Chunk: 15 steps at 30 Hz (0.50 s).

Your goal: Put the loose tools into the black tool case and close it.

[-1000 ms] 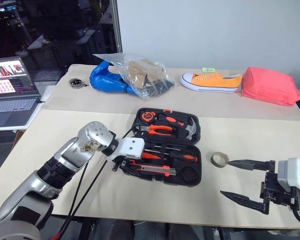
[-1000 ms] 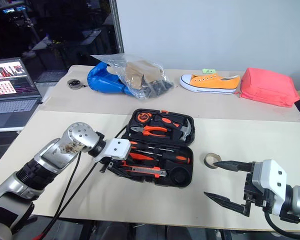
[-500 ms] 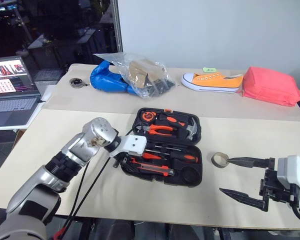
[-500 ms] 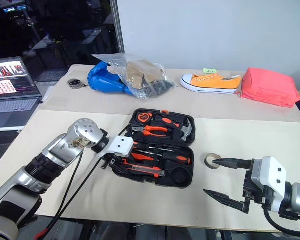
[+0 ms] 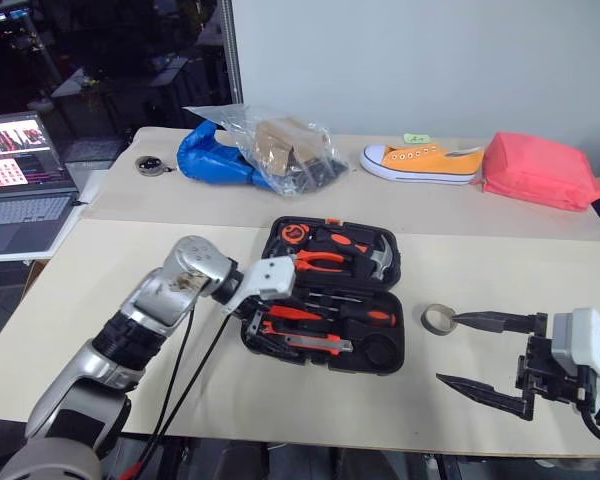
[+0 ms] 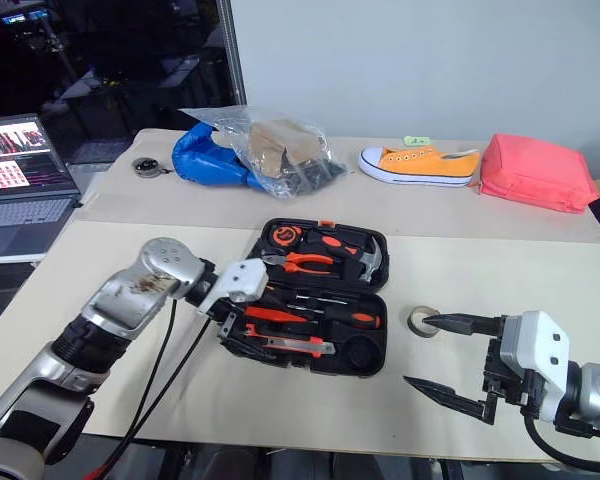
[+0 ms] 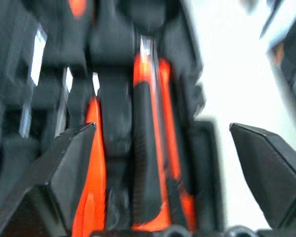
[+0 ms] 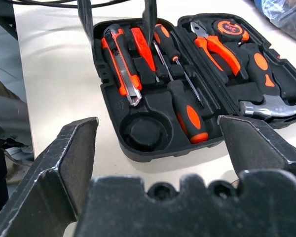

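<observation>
The black tool case point(image 5: 384, 352) lies open on the table's middle, its lid half holding pliers, a hammer and a tape measure. In the near half lie a utility knife point(image 5: 308, 343), a slim orange tool point(image 5: 283, 312) and two screwdrivers point(image 5: 366, 314). My left gripper point(image 5: 257, 322) hovers over the case's left end, open, with the knife point(image 7: 148, 148) below its spread fingers point(image 7: 74, 173). A grey-tan tape ring point(image 5: 438, 319) lies on the table right of the case. My right gripper point(image 5: 446, 348) stands open beside the ring, its upper fingertip almost at it, nothing held.
Along the back edge of the table are a plastic bag on a blue bundle point(image 5: 265, 150), an orange shoe point(image 5: 425, 160) and a pink pouch point(image 5: 538, 170). A laptop point(image 5: 20, 190) sits far left, with a small round object point(image 5: 151, 164) near it.
My left gripper has opened its fingers and lifted a little above the case's left end, its wrist turned. The right gripper and the tape ring have stayed put.
</observation>
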Available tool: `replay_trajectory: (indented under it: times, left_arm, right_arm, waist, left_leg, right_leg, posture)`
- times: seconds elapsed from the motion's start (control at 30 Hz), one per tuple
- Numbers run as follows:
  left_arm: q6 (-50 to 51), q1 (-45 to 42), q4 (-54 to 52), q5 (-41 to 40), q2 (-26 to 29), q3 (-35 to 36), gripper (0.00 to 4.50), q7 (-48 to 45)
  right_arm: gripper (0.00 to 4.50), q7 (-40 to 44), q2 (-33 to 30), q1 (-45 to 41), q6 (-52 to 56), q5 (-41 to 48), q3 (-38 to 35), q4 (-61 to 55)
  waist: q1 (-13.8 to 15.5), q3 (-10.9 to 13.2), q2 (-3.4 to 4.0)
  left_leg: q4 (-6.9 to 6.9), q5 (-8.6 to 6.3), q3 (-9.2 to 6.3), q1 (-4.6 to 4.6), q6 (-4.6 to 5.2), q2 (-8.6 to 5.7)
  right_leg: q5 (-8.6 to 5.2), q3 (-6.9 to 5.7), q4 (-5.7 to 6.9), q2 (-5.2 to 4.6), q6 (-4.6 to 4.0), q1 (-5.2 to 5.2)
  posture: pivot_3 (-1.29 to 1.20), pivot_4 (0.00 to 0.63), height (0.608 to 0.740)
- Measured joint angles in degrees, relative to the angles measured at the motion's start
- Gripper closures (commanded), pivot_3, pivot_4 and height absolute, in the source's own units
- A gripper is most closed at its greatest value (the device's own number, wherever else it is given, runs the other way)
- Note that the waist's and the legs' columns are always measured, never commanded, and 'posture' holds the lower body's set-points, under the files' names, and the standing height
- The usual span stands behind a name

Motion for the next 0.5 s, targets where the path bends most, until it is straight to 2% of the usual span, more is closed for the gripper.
replay_trajectory:
  times: [0.13,0.2,0.23,0.33,0.5]
  left_arm:
    - [1.2,7.3,-2.8,-4.1,-1.2,6.8,2.15,5.3]
    - [-1.3,11.6,-2.9,-3.6,-3.6,7.4,2.83,9.4]
    - [-3.4,14.1,-2.9,-2.8,-4.8,7.3,3.35,11.7]
    - [-8.5,19.5,-2.8,-0.4,-5.6,6.9,4.43,15.8]
    - [-16.2,23.6,-2.2,3.7,-5.5,4.6,4.48,19.8]
  right_arm:
    - [0.00,-0.5,0.2,-0.2,0.0,-0.3,0.9,0.0]
    - [0.00,-0.8,0.3,-0.7,0.0,-0.5,2.0,0.0]
    - [0.00,-1.1,0.3,-1.2,0.0,-0.6,2.3,0.0]
    - [0.00,-1.7,0.3,-1.7,0.0,-0.8,2.5,0.0]
    - [0.00,-1.7,0.3,-1.6,0.0,-0.8,2.5,0.2]
  waist:
    - [0.0,0.0,0.03]
    - [0.2,0.0,0.03]
    - [0.2,0.0,0.01]
    - [0.2,0.0,0.00]
    - [0.2,-0.1,0.05]
  left_leg:
    - [0.03,0.00,0.01,0.10,0.00,0.00]
    - [0.10,0.00,-0.01,0.10,-0.01,-0.01]
    - [0.13,0.01,-0.01,0.09,-0.01,-0.03]
    - [0.14,0.01,-0.01,0.14,-0.02,-0.02]
    - [0.13,0.01,0.03,0.43,-0.02,-0.02]
  right_leg:
    - [-0.01,0.06,0.09,-0.03,0.01,0.05]
    - [0.03,0.06,0.17,-0.06,-0.05,0.05]
    - [0.04,0.08,0.24,-0.07,-0.07,0.03]
    - [0.07,0.07,0.28,-0.06,-0.13,0.03]
    - [0.03,0.10,0.27,-0.07,-0.09,0.36]
  posture:
    - [0.00,0.150,0.740]
    - [0.00,0.150,0.740]
    - [0.00,0.150,0.740]
    - [0.00,0.150,0.740]
    - [0.00,0.150,0.740]
